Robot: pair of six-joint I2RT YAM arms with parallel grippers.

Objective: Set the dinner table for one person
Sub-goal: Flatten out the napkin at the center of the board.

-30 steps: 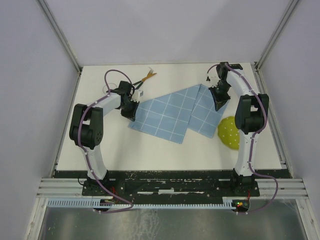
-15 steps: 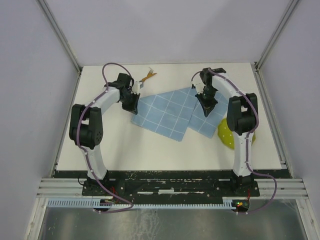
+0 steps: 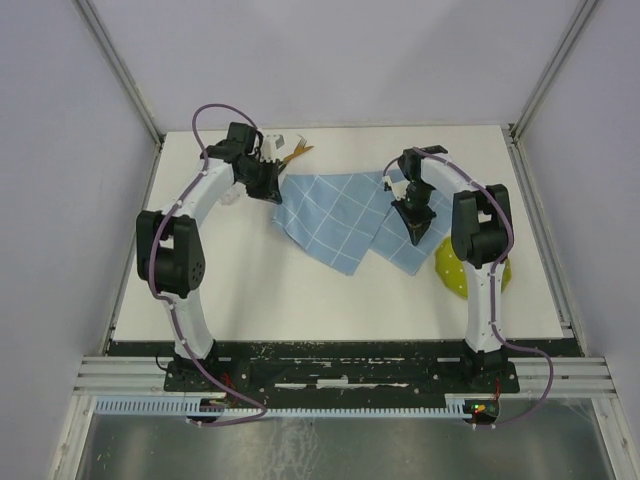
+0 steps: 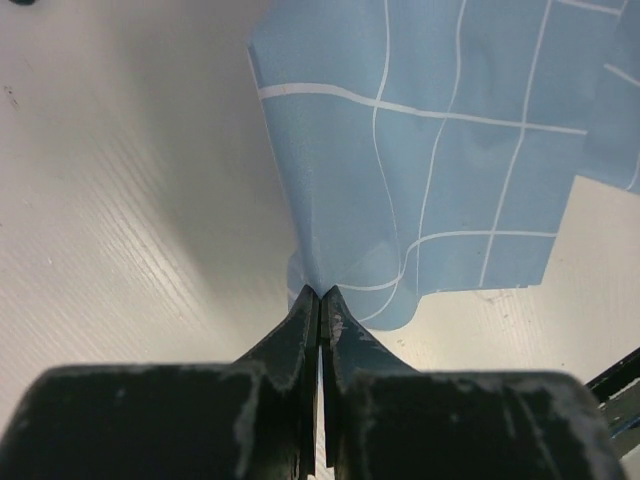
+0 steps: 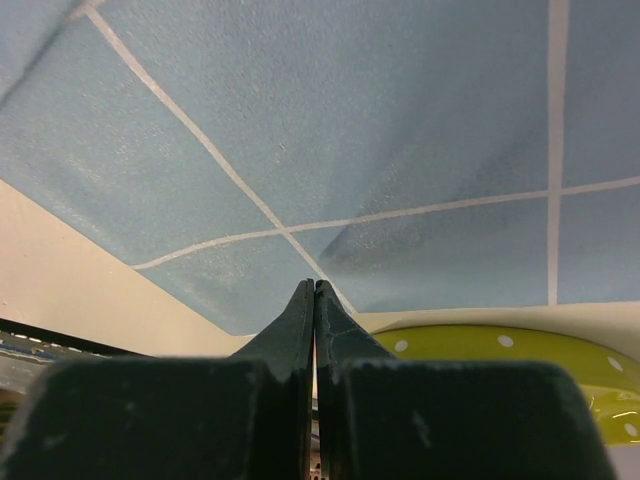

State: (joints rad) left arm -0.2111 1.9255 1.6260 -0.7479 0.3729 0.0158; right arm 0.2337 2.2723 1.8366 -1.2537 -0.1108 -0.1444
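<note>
Your desk (image 3: 300, 300) spreads out beyond the arm bases. Nearest, by its right edge, sits a yellow-green dotted plate (image 3: 455, 268), with the blue gridded cloth (image 3: 335, 215) just beside it. Your right gripper (image 5: 314, 290) is shut, empty, just over the cloth's right part. Your left gripper (image 4: 318, 295) pinches its left edge, toward the near-left corner.

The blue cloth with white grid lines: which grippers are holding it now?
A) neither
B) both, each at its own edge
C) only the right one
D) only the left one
D: in the wrist views the left gripper is shut on a pinched edge of the blue cloth, and the right gripper is shut on nothing, just over the cloth.
</note>
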